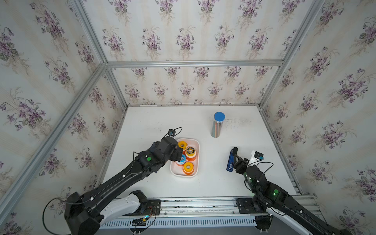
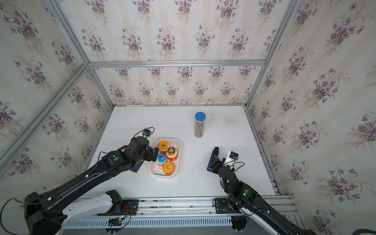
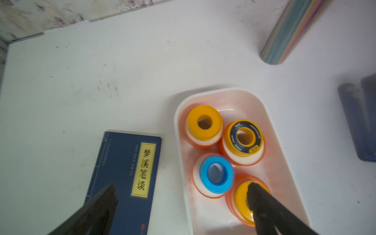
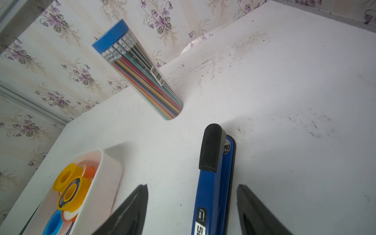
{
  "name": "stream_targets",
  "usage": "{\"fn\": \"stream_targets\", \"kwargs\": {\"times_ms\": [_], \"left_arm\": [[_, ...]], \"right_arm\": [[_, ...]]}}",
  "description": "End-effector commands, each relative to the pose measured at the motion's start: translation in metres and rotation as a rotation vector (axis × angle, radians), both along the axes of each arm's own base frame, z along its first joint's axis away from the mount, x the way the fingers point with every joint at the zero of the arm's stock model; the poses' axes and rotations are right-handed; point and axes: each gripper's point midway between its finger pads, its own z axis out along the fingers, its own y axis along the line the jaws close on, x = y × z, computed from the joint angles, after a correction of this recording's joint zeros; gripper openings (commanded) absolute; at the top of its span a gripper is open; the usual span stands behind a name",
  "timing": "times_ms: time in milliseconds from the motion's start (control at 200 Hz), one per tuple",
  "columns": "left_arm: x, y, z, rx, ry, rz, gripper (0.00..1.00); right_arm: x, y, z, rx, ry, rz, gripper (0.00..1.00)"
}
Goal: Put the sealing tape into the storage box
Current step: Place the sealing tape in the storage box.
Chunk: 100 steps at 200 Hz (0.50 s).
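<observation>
The storage box (image 1: 184, 175) (image 2: 160, 176) (image 3: 177, 114) (image 4: 105, 173), a shallow white tray, sits left of the table's middle. In it stand several sealing tape rolls. Small ones rest on larger white, orange-rimmed ones: a yellow roll (image 1: 182, 145) (image 3: 204, 122), a black-yellow roll (image 1: 190, 151) (image 3: 245, 137), a blue roll (image 2: 162, 158) (image 3: 216, 175) and another yellow roll (image 1: 188, 167) (image 3: 240, 195). My left gripper (image 3: 182, 188) (image 2: 153, 155) hangs open and empty over the box's left wall. One finger is above that last yellow roll. My right gripper (image 4: 192, 188) (image 1: 236, 160) is open.
A navy booklet (image 3: 122, 173) (image 2: 136, 167) lies just left of the box, under my left gripper's other finger. A blue-and-black stapler-like bar (image 1: 231, 160) (image 4: 215, 183) lies between my right gripper's fingers, untouched. An upright blue-capped pencil tube (image 1: 217, 125) (image 4: 142, 75) stands behind.
</observation>
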Motion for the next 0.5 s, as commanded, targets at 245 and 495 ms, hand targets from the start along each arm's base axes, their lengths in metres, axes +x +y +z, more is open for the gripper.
{"fn": "stream_targets", "kwargs": {"times_ms": [245, 495], "left_arm": [[0.011, 0.109, 0.01, 0.092, -0.402, 0.316, 1.0], [0.02, 0.144, -0.037, 0.143, -0.416, 0.381, 1.0]], "right_arm": [[0.034, -0.01, 0.08, -0.283, -0.294, -0.095, 1.0], [0.077, -0.067, 0.044, -0.305, -0.193, -0.228, 1.0]]}}
